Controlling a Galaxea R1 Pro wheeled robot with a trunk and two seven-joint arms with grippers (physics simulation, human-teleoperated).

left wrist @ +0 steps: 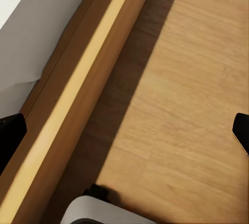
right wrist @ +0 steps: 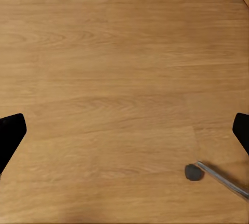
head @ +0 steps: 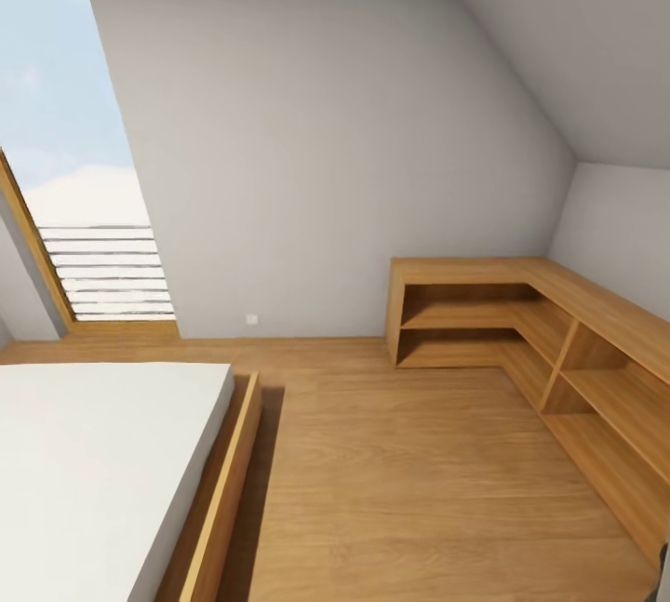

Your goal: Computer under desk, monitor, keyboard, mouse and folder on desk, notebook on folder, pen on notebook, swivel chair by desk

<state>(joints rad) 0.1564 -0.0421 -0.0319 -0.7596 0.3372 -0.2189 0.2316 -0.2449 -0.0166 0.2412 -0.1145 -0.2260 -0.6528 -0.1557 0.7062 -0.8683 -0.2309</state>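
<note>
Faced a bedroom corner in the head view: white bed at lower left, skylight window at upper left, low oak shelving unit at right; saw none of the task's things there. Left gripper spread wide, empty, over wood floor beside the bed frame; right gripper likewise spread, empty, above a dark caster and chrome leg at lower right, perhaps of the swivel chair.

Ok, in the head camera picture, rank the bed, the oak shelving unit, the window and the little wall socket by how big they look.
1. Bed and oak shelving unit: similar spread, and the bed is cut off at the picture's edge, so I won't rank them.
3. Window, somewhat smaller, also cut off.
4. Wall socket, tiny.
</note>
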